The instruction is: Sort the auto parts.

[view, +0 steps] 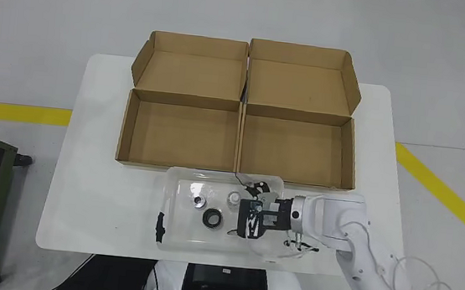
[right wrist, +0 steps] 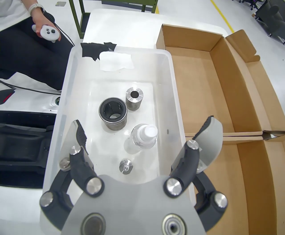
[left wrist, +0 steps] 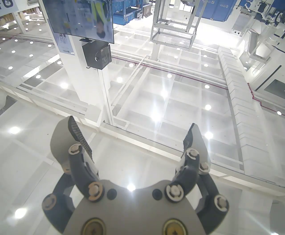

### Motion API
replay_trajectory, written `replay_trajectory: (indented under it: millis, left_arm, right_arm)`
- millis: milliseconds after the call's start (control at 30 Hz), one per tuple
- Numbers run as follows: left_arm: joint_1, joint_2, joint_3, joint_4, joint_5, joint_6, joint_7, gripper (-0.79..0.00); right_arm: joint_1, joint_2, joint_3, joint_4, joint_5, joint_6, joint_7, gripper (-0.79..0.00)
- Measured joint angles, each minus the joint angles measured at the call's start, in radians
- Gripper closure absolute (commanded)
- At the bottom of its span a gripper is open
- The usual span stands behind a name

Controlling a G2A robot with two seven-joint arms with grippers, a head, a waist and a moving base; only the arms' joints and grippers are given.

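Note:
A clear plastic bin [view: 181, 175] at the table's front edge holds the parts. Inside stand a black ring bearing [right wrist: 113, 115], a grey metal cylinder [right wrist: 134, 99] with a hole in its top, a small clear bottle [right wrist: 144, 138] with a white cap, and a small metal plug [right wrist: 126, 166]. My right gripper [right wrist: 143, 123] hangs open above the bin's near end, over the bottle and plug, holding nothing; the top view has it [view: 249, 218] at the bin's right part. My left gripper [left wrist: 131, 123] is open and empty, pointing up at the ceiling.
Two open, empty cardboard boxes [view: 179, 136] [view: 297, 151] sit side by side behind the bin, flaps raised at the back. The bin's far rim carries black tape [right wrist: 95, 50] and a white label. Bare white table [view: 86, 181] lies left of the bin.

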Motion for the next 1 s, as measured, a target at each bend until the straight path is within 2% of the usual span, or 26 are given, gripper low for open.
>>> replay_trajectory:
  millis: [233,400,467,633,733,1000]
  left_arm:
    - [0.000,0.000,0.000,0.000,0.000,0.000,0.000,-0.785]
    - [0.000,0.000,0.000,0.000,0.000,0.000,0.000,-0.785]
    - [0.000,0.000,0.000,0.000,0.000,0.000,0.000,-0.785]
    - [0.000,0.000,0.000,0.000,0.000,0.000,0.000,-0.785]
    - [0.000,0.000,0.000,0.000,0.000,0.000,0.000,-0.785]
    - [0.000,0.000,0.000,0.000,0.000,0.000,0.000,-0.785]
  right_arm:
    - [0.009,0.007,-0.019,0.018,-0.010,0.000,0.007,-0.610]
    - [0.012,0.010,-0.038,0.031,-0.025,0.002,0.001,-0.597]
    - [0.013,0.010,-0.045,0.038,-0.034,0.006,-0.004,-0.548]
    - [0.016,0.013,-0.054,0.056,-0.055,0.012,-0.027,-0.579]
    - [0.026,0.014,-0.062,0.069,-0.070,0.018,-0.043,-0.529]
    - [0.053,0.013,-0.082,0.112,-0.096,0.053,-0.074,-0.299]
